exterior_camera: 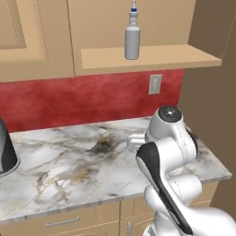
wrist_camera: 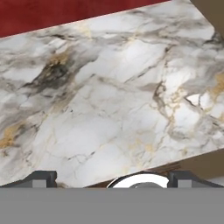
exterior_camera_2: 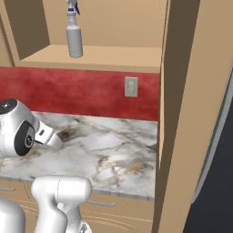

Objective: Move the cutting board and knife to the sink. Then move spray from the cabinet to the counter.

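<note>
The spray [exterior_camera: 132,41] [exterior_camera_2: 74,38], a slim grey bottle with a white neck and blue nozzle, stands upright on the open shelf ledge of the tan cabinet [exterior_camera: 184,56] [exterior_camera_2: 113,55]. Below it lies the veined marble counter [exterior_camera: 69,170] [exterior_camera_2: 113,150] [wrist_camera: 109,96]. My gripper [wrist_camera: 113,178] is open, its two dark fingertips [wrist_camera: 41,177] wide apart with nothing between them, looking down on bare counter well below the spray. The folded arm largely hides the hand in the left base view. The cutting board, knife and sink are out of view.
A red backsplash with a wall outlet [exterior_camera: 155,84] [exterior_camera_2: 131,86] runs behind the counter. A tall brown panel [exterior_camera_2: 182,113] closes the counter's right end. A dark grey rounded object [exterior_camera: 7,152] sits at the left edge. Drawers [exterior_camera: 62,222] lie under the counter.
</note>
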Controlling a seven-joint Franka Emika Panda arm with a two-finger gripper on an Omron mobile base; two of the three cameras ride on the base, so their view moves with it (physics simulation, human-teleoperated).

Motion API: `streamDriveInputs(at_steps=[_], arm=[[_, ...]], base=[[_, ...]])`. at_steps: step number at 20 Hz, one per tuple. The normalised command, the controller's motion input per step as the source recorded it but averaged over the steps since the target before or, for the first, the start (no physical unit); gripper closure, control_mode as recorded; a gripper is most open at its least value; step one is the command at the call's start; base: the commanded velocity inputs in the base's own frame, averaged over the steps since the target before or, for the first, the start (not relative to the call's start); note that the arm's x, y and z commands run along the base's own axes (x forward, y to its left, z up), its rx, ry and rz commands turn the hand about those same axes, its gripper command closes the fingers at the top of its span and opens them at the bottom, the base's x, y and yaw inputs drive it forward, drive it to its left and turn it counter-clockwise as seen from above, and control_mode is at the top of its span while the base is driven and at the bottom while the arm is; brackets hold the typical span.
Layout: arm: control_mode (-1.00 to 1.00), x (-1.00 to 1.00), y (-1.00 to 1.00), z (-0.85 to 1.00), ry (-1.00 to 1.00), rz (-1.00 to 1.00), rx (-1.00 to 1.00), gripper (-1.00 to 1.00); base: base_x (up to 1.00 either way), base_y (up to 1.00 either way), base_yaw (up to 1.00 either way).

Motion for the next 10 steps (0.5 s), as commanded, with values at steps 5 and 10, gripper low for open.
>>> streamDriveInputs(at_steps=[5, 10], arm=[[-1.00, 0.17, 0.00, 0.32, -0.02, 0.00, 0.00, -1.00], [-1.00, 0.05, 0.00, 0.96, -0.09, 0.16, -0.07, -1.00]], base=[[0.33, 0.00, 0.00], [0.00, 0.00, 0.00]])
